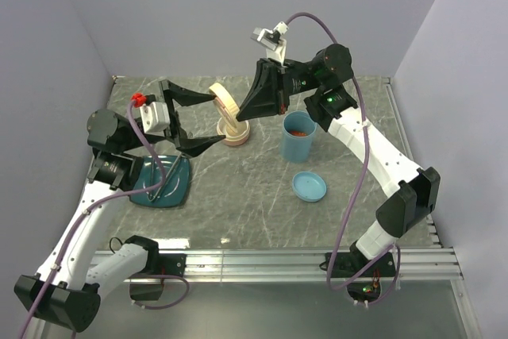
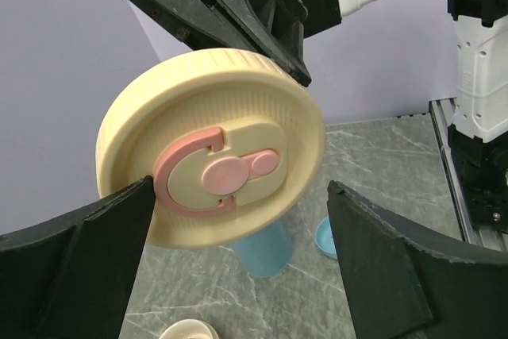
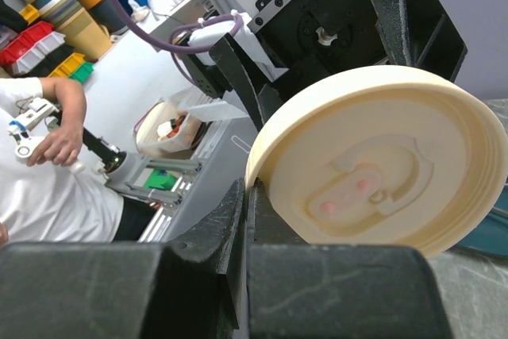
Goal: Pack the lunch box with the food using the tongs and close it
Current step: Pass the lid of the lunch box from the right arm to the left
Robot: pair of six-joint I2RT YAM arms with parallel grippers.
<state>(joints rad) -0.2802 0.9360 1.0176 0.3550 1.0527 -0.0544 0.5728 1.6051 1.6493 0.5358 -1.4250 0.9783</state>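
- The lunch box lid [image 2: 214,180], a cream disc with a ribbed rim and a pink C-shaped ring around a pink button, is held tilted in the air above the lunch box base [image 1: 235,136].
- The lid is judged light, stiff and smooth. The ribbed rim is the safest place to take hold, pinched across its edge.
- The right gripper [image 1: 240,113] is clamped together on the lid's rim.
- The left gripper [image 1: 218,119] is spread wide, a finger on either side of the lid. Contact cannot be made out.
- Orange food [image 1: 298,129] is seen inside a blue tub [image 1: 299,148], with a blue cap [image 1: 309,186] lying near it.
- Thin silvery tongs [image 1: 156,184] appear to be lying on the teal plate [image 1: 178,192].
- No brand, label or readable writing is found on the lid.
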